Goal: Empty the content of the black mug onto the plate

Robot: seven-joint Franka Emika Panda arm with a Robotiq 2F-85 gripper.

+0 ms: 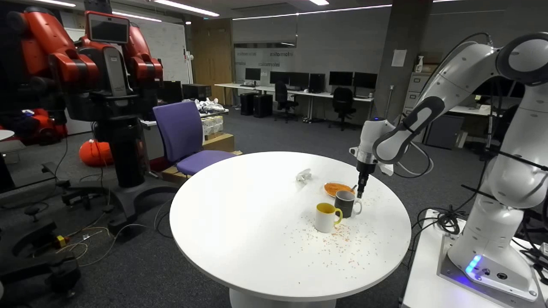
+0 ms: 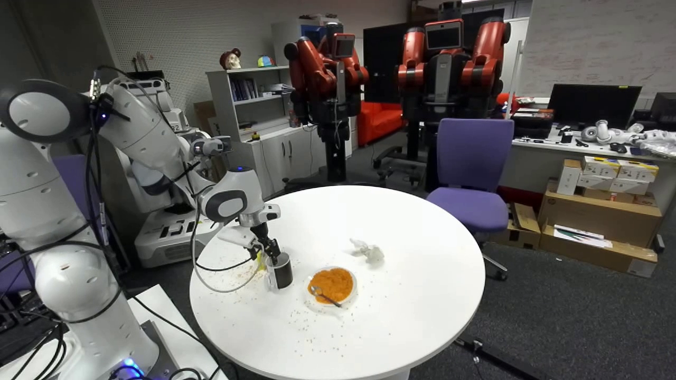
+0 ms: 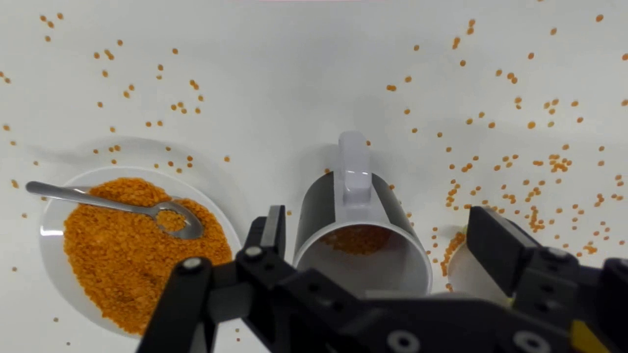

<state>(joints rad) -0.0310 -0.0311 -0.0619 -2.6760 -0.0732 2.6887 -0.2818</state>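
The gripper (image 3: pixel 377 230) hides part of the black mug (image 3: pixel 363 211)

In the wrist view, the gripper covers the lower part of the mug's rim. It also covers one edge of the plate (image 3: pixel 56 264) and most of the yellow and white cup (image 3: pixel 472 274). The bottom edge cuts the gripper off. In an exterior view, the cup (image 2: pixel 260 260) is nearly all hidden — one yellow dab peeks out. In an exterior view, the mug blocks some of the plate, and just a tip of the spoon (image 1: pixel 354 187) shows. In both exterior views, the crumpled pale thing (image 1: pixel 304 175) is too small to name — and the white arm (image 1: pixel 458 77) runs off the side.
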